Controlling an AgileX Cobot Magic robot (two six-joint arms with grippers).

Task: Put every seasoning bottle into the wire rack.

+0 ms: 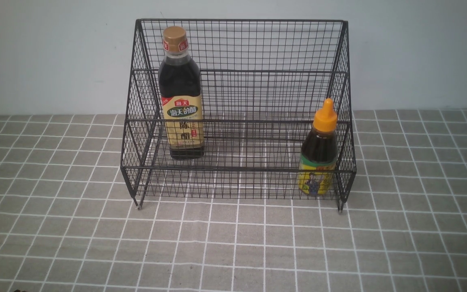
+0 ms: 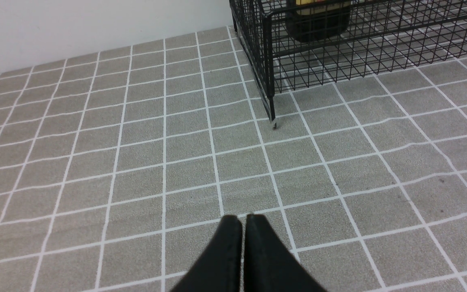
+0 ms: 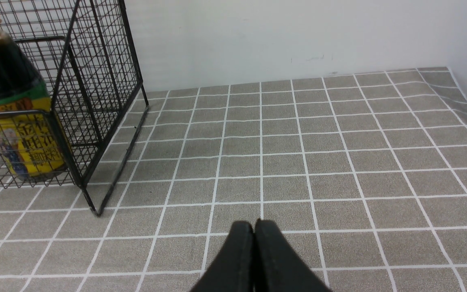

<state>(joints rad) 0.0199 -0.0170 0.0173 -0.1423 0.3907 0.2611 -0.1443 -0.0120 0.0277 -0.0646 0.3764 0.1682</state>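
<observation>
Grey cloth [image 1: 233, 251] printed with a white grid covered the table, and a plain pale wall [image 1: 35, 52] rose behind it. On the cloth, close to the wall, stood the wire rack [image 1: 237, 44], a black mesh frame in two steps with sloping sides and small feet. Both seasoning bottles were already inside it and upright. The tall bottle [image 1: 181, 93], dark liquid under a gold cap with a tan label in Chinese lettering, stood at the robot's left end of the rack, on the higher step behind the front tier. The short bottle [image 1: 318, 154], with an orange pointed cap and a yellow-green label, stood in the lower front tier at the right end, tucked into the corner just beside the side mesh. Neither arm showed in the front view. In the left wrist view the left gripper [image 2: 243, 221] hung above bare cloth, well apart from the rack's near foot, its black fingers pressed together with nothing between them. The right gripper [image 3: 254, 226] likewise had its fingers pressed together and empty, over the cloth to the right of the rack.
</observation>
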